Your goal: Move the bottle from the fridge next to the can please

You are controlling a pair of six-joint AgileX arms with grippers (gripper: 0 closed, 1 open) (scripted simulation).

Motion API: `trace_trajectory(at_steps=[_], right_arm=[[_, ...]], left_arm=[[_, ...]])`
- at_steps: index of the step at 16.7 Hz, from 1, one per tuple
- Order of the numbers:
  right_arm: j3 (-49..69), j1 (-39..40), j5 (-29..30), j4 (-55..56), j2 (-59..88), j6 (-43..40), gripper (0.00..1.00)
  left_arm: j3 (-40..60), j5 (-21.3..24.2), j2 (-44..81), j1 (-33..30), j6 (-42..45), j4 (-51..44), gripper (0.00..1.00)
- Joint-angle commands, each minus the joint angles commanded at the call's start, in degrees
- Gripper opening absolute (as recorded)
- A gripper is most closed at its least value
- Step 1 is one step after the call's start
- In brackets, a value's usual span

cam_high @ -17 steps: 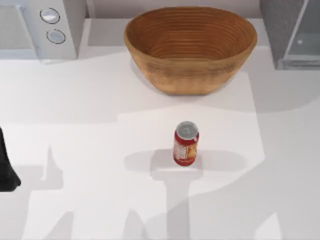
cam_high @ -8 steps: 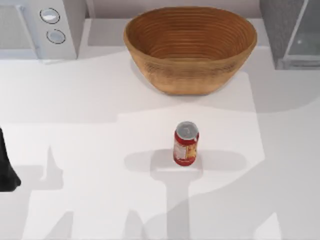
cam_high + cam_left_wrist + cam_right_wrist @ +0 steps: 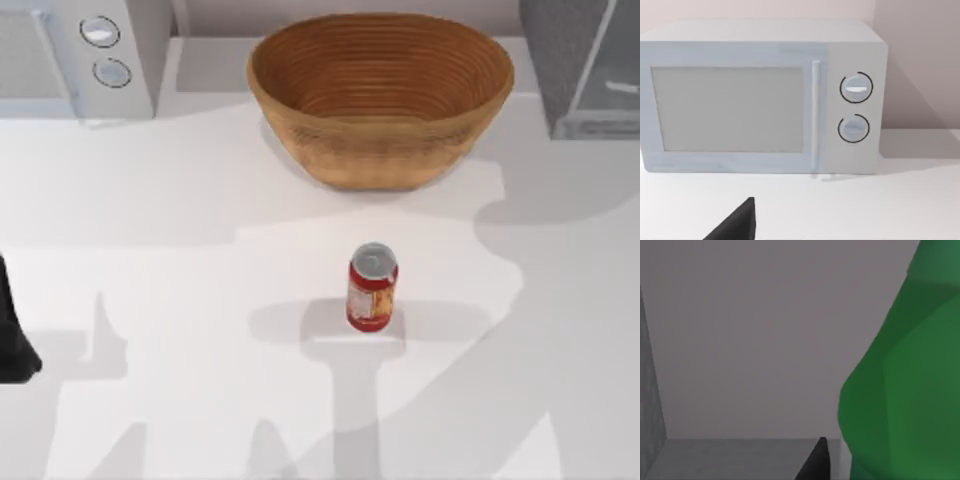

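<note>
— Where's the bottle [image 3: 900, 385]?
— Inside the grey fridge [image 3: 585, 65] at the table's [image 3: 180, 260] far right corner, just beside the right tool; its grip I cannot tell.
— The can [image 3: 372, 287]?
— Upright mid-table, before the basket [image 3: 380, 95]. The left arm sits parked at the left edge.

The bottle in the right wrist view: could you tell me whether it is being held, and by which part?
It cannot be told. The bottle looms close beside one dark finger inside the fridge, but no contact shows.
</note>
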Motion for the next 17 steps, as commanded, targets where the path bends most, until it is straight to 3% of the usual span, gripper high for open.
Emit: trace_trajectory(at_steps=[7,17], right_arm=[[-4.3,-0.8,-0.6,1.7,-2.7,0.1,0.00],[-34.2,-5.1,-5.4,12.1,-21.3,0.2,0.00]], left_arm=[[0.0,0.0,0.0,0.0,0.0,0.0,1.00],[0.0,0.0,0.0,0.0,0.0,0.0,1.00]])
